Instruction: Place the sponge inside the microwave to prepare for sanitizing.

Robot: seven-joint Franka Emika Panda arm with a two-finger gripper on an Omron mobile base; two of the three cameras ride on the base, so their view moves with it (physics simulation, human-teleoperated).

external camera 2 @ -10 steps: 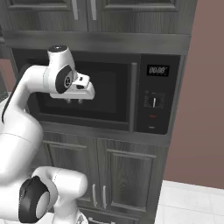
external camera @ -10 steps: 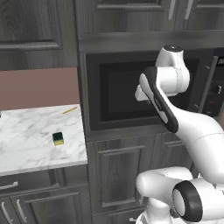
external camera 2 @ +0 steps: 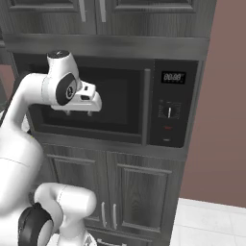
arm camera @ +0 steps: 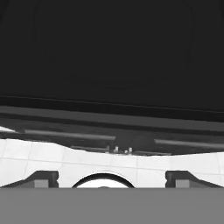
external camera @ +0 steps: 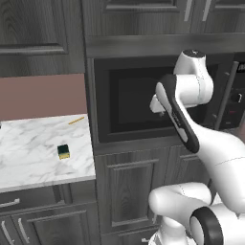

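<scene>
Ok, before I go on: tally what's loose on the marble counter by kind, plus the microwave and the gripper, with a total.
Sponge, green over yellow, on the counter: 1
Thin yellow-orange stick, near the counter's back edge: 1
Microwave, door closed: 1
Gripper, open, in front of the microwave door: 1
Total: 4

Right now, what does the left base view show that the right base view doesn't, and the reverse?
Left base view: the sponge lying on the marble counter, with a thin yellow-orange stick farther back. Right base view: the control panel's clock display head-on. Both: the microwave, door closed, its vertical handle, and the gripper, open and empty, in front of the glass.
</scene>
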